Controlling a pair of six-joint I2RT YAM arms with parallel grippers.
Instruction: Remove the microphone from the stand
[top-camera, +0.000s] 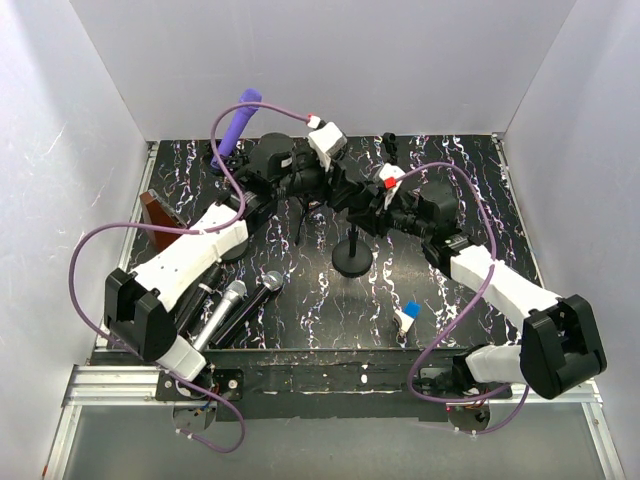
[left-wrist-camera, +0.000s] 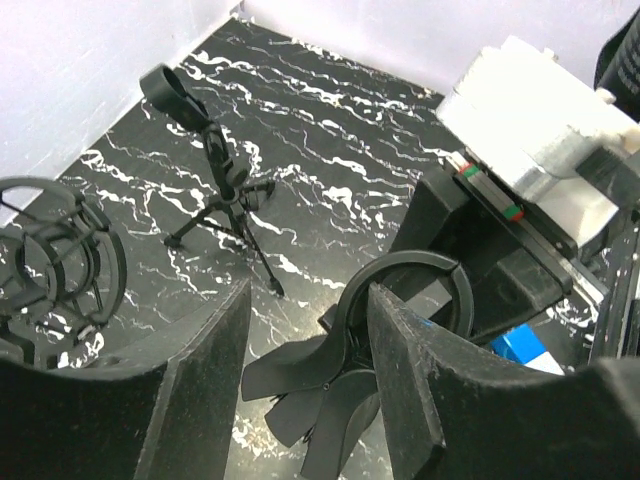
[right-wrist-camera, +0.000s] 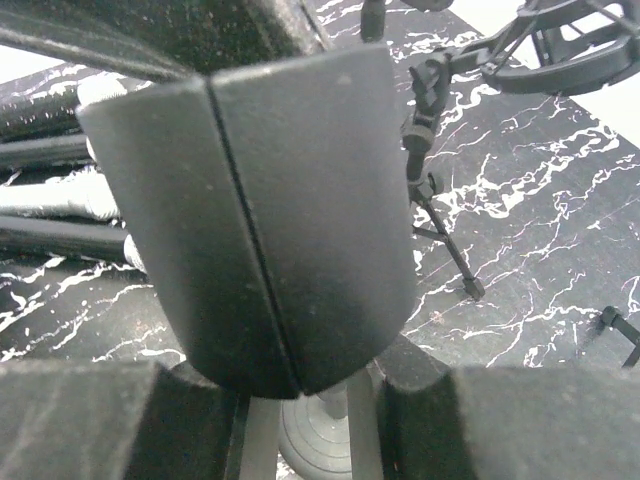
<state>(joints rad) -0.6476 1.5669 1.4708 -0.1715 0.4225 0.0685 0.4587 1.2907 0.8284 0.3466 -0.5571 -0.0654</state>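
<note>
Microphone (right-wrist-camera: 290, 220) clip sits atop the stand (top-camera: 352, 262), just toward 12 o'clock of the worktop (top-camera: 470, 200) centre. The right gripper (right-wrist-camera: 310, 420) has its jaws clenched on it. The left gripper (left-wrist-camera: 305, 330) has its jaws apart, grasping nothing. We judge that lifting with the stand unbraced could topple it.

1. The left arm (top-camera: 190, 255) and right arm (top-camera: 500, 280) are crowding the air above the round-base stand (top-camera: 352, 262).
2. Loose microphones (top-camera: 232, 308) are blocking the near-left table (top-camera: 320, 315).
3. The table's near-centre strip is lying open.
</note>
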